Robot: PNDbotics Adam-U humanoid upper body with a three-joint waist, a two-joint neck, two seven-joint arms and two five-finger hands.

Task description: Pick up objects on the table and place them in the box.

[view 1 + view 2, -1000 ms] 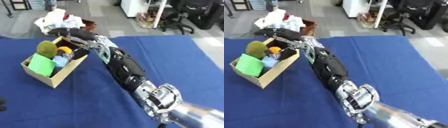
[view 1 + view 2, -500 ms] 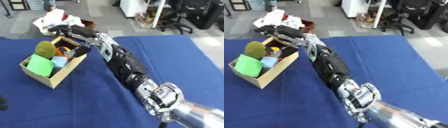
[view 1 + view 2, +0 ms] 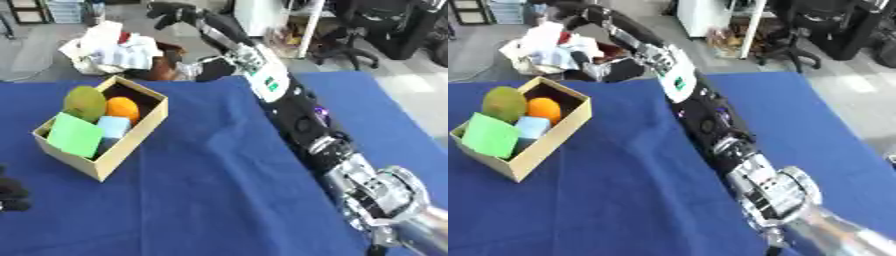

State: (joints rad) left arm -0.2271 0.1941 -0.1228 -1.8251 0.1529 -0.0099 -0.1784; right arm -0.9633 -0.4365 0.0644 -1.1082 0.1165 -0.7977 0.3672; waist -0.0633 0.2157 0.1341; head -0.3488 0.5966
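Reaching past the box, right hand shows no readable label.

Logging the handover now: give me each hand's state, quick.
Right hand: raised beyond the box, fingers open, holding nothing visible.
Left hand: only a dark bit at the left edge; cannot be told.

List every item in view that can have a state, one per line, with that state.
box: open-topped, upright, holding four items
green object: in the box
orange ball: in the box
green flat piece: in the box, tilted
light blue item: in the box
right robot hand: raised beyond the table, holding nothing
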